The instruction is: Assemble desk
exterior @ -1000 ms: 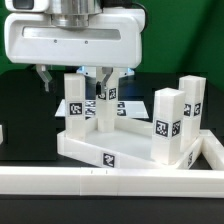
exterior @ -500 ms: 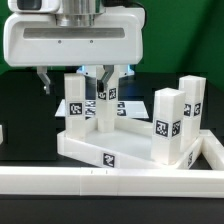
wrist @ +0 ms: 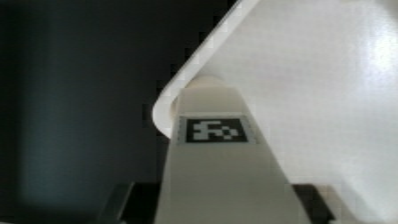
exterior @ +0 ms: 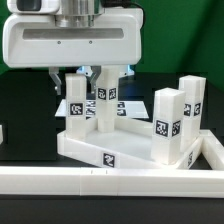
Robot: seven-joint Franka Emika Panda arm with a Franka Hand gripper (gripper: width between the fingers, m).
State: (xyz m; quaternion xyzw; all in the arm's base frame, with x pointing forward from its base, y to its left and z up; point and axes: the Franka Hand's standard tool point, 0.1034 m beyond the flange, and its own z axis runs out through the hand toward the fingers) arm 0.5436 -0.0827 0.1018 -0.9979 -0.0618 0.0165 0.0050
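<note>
White desk tabletop (exterior: 105, 140) sits upside down on the black table (exterior: 25, 110), a shallow tray with raised rim, one small black-white tag on its front wall. It lies just behind the long white rail (exterior: 100, 183) that runs across the front and turns back at the exterior view's right. Four white block legs stand upright in the tray corners, each with a square tag: front-right leg (exterior: 167, 125), back-right leg (exterior: 192, 105), back leg (exterior: 109, 98), and left leg (exterior: 76, 100) at the exterior view's left.

Arm comes straight down from above; its big white wrist housing (exterior: 70, 42) fills the top of the exterior view and hides the top of the back leg. Gripper (exterior: 76, 76) points down over the left leg, fingers on either side of its upper part, narrowed onto it; contact looks likely. Wrist view looks down the leg (wrist: 217, 150) with its tag, dark finger pads (wrist: 125, 200) at both flanks, the tabletop's rounded corner (wrist: 302, 70) beyond.

Versus a second ago: fingers stood wide, the exterior view's left finger clearly out from the leg; now both are drawn in against it. Arm, legs and tabletop are unchanged in place.
</note>
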